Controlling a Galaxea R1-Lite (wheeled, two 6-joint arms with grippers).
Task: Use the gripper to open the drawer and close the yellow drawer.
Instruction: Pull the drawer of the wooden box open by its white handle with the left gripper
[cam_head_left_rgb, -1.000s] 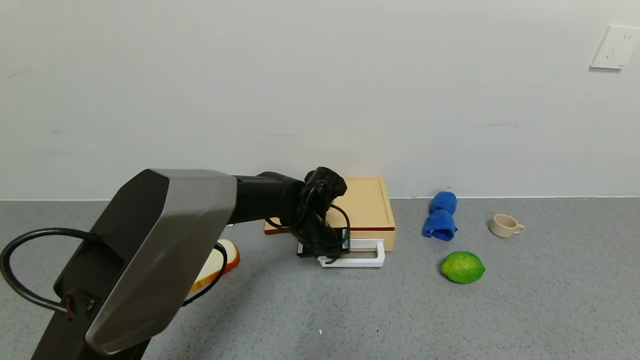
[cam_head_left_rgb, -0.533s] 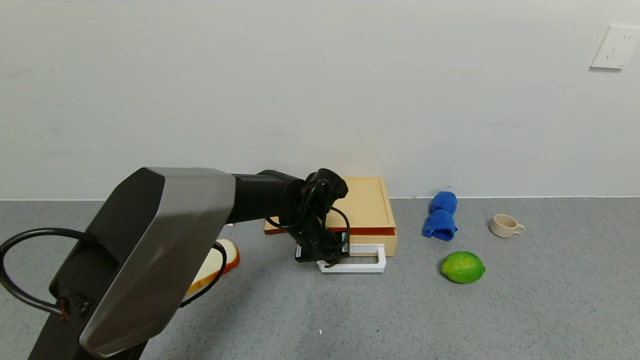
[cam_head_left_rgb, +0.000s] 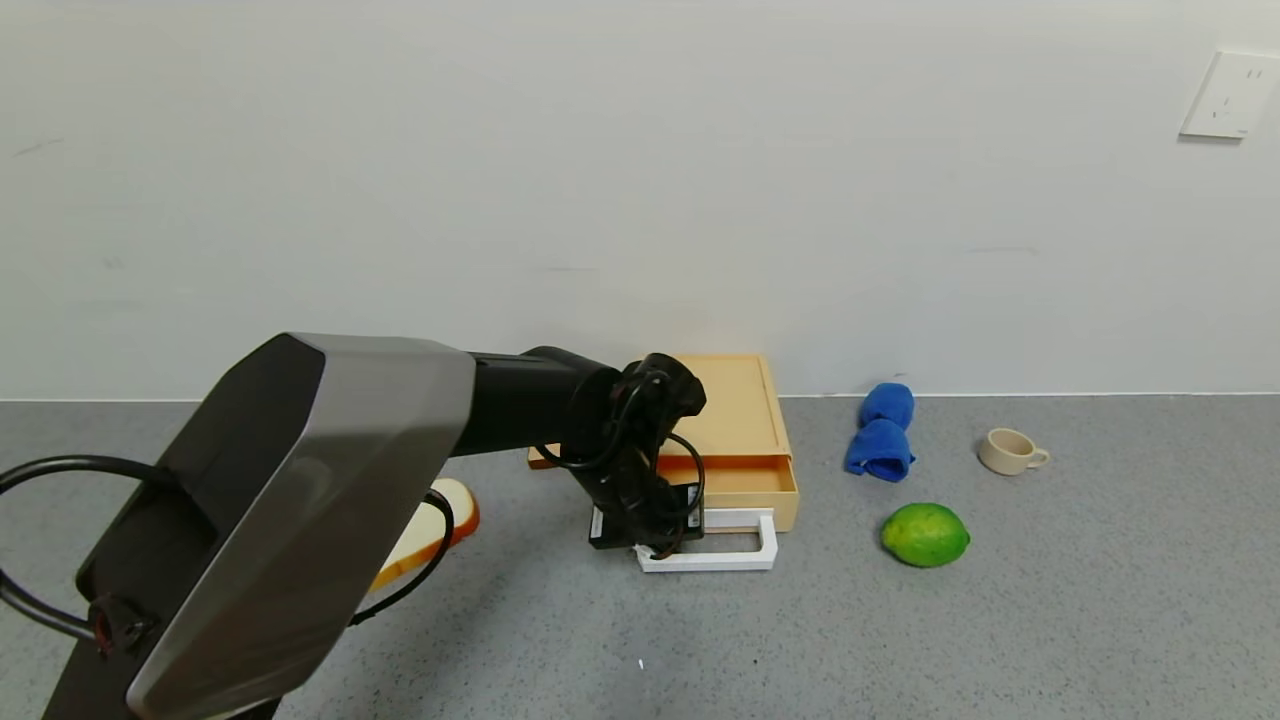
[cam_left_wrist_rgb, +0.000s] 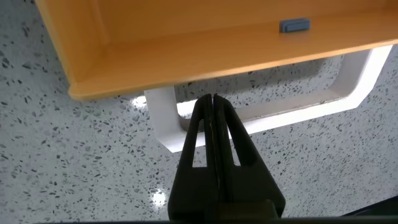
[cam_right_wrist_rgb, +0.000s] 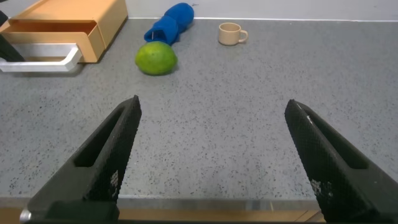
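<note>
The pale yellow-tan drawer (cam_head_left_rgb: 745, 495) stands partly pulled out of its low box (cam_head_left_rgb: 730, 405) by the wall. Its white loop handle (cam_head_left_rgb: 745, 558) points toward me. My left gripper (cam_head_left_rgb: 655, 545) is shut with nothing between the fingers. In the left wrist view its joined tips (cam_left_wrist_rgb: 213, 98) reach down inside the handle loop (cam_left_wrist_rgb: 354, 93) by its end post, just in front of the open tray (cam_left_wrist_rgb: 186, 37). My right gripper (cam_right_wrist_rgb: 213, 102) is open and empty, low over the table near the front, far from the drawer (cam_right_wrist_rgb: 59, 31).
A green lime (cam_head_left_rgb: 925, 534), a rolled blue cloth (cam_head_left_rgb: 880, 435) and a small beige cup (cam_head_left_rgb: 1010, 451) lie right of the drawer. A bread slice (cam_head_left_rgb: 440, 520) lies left, partly behind my left arm. A small grey-blue piece (cam_left_wrist_rgb: 294, 25) sits inside the tray.
The drawer has slid out of its box toward me. My left gripper has moved the same way with its tips in the handle loop. The other things have not moved.
</note>
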